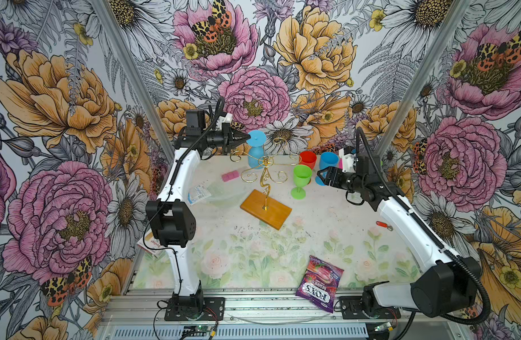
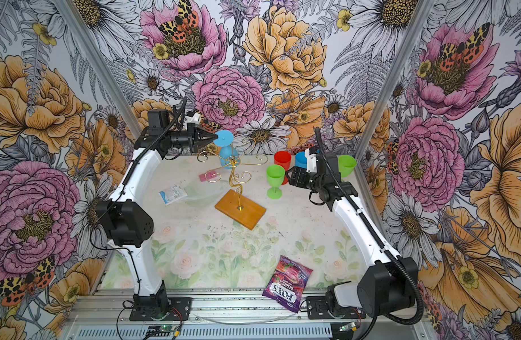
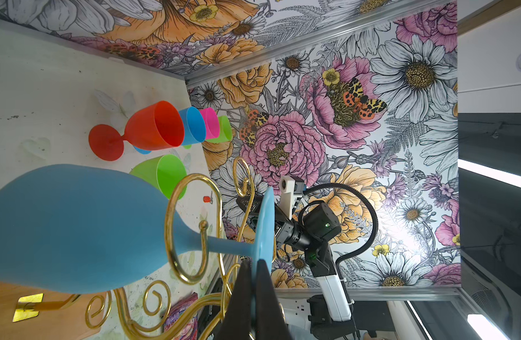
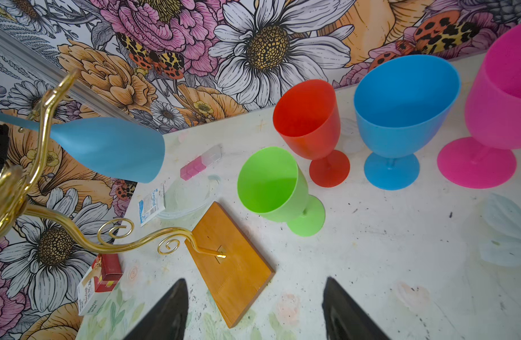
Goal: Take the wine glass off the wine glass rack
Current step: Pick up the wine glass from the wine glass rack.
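Observation:
A light-blue wine glass (image 1: 255, 156) (image 2: 229, 155) hangs upside down at the back of the wine glass rack (image 1: 265, 176) (image 2: 235, 179), a gold wire stand on a brown wooden base (image 1: 265, 209) (image 4: 230, 265). In the left wrist view the glass's stem (image 3: 224, 245) passes through a gold scroll loop (image 3: 171, 212). My left gripper (image 1: 247, 137) (image 2: 215, 137) (image 3: 254, 263) is shut on the edge of the glass's round foot (image 3: 266, 223). My right gripper (image 1: 319, 176) (image 2: 290, 176) (image 4: 255, 282) is open and empty, hovering to the right of the rack, above the table.
Green (image 1: 301, 179), red (image 1: 308, 159), blue (image 1: 328, 164) and pink (image 4: 503, 103) goblets stand at the back right. A pink block (image 1: 230, 175), a white packet (image 1: 196, 192) and a clear dish (image 1: 221, 191) lie left of the rack. A candy bag (image 1: 319, 282) lies at the front.

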{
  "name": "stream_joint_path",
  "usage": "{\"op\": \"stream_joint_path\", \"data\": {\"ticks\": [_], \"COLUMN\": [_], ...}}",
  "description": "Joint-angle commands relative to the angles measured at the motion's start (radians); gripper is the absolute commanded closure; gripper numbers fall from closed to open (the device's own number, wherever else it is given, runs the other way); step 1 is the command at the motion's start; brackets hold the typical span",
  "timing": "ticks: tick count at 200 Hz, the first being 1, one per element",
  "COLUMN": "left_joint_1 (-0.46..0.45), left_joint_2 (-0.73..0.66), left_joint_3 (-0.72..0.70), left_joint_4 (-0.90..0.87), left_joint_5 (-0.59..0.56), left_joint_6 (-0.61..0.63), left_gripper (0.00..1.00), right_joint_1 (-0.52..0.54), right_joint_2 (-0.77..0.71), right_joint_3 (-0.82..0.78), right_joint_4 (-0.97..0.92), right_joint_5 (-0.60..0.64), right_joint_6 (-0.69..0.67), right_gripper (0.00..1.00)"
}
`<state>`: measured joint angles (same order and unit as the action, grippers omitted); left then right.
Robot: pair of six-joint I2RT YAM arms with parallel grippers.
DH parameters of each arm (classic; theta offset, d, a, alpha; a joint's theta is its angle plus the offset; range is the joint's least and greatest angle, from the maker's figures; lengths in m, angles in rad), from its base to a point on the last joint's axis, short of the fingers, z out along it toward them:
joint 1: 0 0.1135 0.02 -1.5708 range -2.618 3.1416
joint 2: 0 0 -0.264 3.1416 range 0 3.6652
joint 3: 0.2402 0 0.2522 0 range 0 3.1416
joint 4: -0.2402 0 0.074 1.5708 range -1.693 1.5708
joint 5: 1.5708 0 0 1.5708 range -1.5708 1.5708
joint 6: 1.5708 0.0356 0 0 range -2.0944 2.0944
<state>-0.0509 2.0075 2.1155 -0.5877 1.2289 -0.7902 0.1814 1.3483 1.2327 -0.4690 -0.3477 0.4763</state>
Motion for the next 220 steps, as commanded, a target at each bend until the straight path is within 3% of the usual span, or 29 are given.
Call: {"op": "stream_joint_path", "data": {"ticks": [1,125,187,220], "left_joint_1": [0.008,0.103,0.124,0.090], "left_joint_2": [-0.026,-0.148,-0.243,-0.363], "left_joint_3": [-0.002,-0.115,-0.103,-0.146], "left_joint_4": [0.009,0.006,0.006,-0.001], "left_joint_5": [0.032,-0.065,-0.348,-0.555], "left_joint_6": [0.029,0.076,0.164,0.317], "left_gripper": [1.00,1.00,1.00,1.00], "right_joint_1": [-0.010,-0.008,-0.010,-0.014], "right_joint_2": [-0.011,-0.008,-0.027,-0.038], "right_joint_3": [-0.003,-0.009,-0.024,-0.034], "right_joint_4": [0.034,0.049,0.050,0.049], "right_joint_5": [-0.020,-0.045,-0.038,-0.023], "right_joint_6": [0.008,0.034,0.031,0.033], "right_gripper": [0.27,0.27,0.27,0.27]}}
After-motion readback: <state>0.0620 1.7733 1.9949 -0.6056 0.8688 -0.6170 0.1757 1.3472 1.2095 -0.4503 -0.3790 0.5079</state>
